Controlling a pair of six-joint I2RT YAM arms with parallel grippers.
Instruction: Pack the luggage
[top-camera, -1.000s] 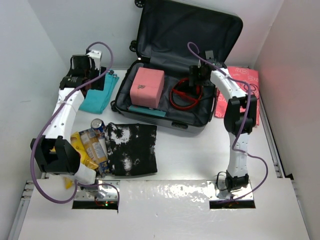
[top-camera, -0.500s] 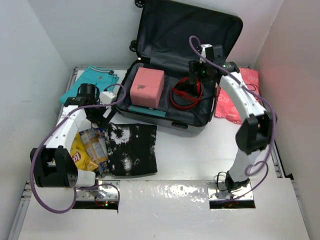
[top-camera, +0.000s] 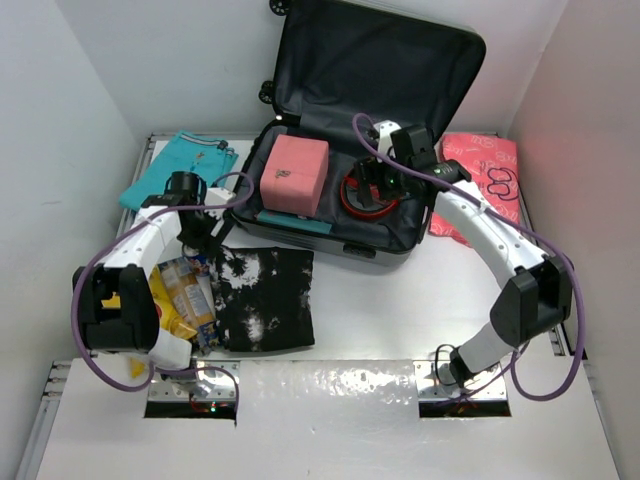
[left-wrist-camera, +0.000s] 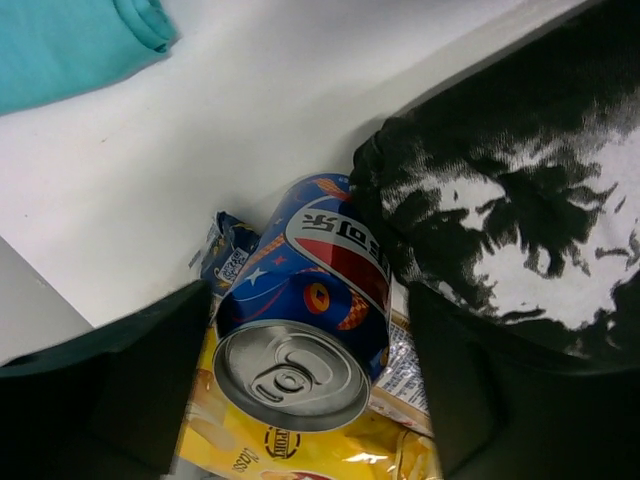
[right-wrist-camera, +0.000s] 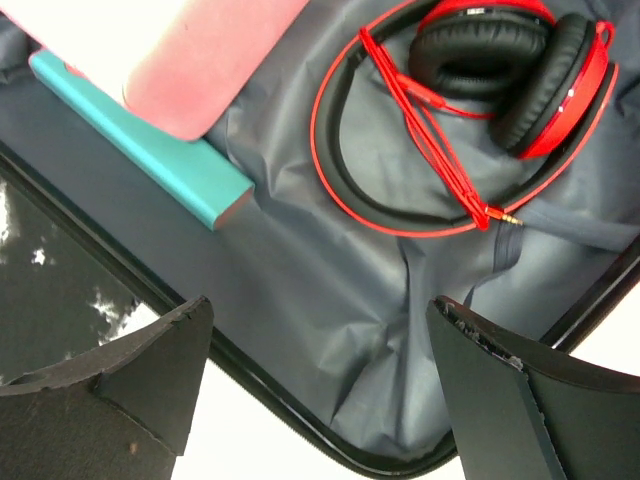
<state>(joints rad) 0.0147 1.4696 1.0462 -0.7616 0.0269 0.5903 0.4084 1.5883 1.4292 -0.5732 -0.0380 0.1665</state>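
The luggage (top-camera: 370, 70) lies open at the back, lid propped up. Its dark grey lining (right-wrist-camera: 330, 270) holds a pink box (top-camera: 293, 173), a flat teal box (right-wrist-camera: 150, 155) and red headphones (right-wrist-camera: 480, 90). My right gripper (top-camera: 380, 188) is open and empty, hovering over the lining near the suitcase's front rim, just short of the headphones; it also shows in the right wrist view (right-wrist-camera: 320, 390). My left gripper (left-wrist-camera: 310, 390) is open, its jaws standing either side of a blue Pepsi can (left-wrist-camera: 305, 320) lying on snack bags, with gaps on both sides.
A black-and-white tie-dye shirt (top-camera: 265, 295) lies in front of the luggage, touching the can. Yellow chip bags (top-camera: 170, 300) lie under and beside the can. A teal garment (top-camera: 180, 165) is at the back left. A red-pink package (top-camera: 482, 180) is right of the luggage.
My left gripper moved from the teal garment at the back left down to the can. My right gripper came higher and nearer over the headphones.
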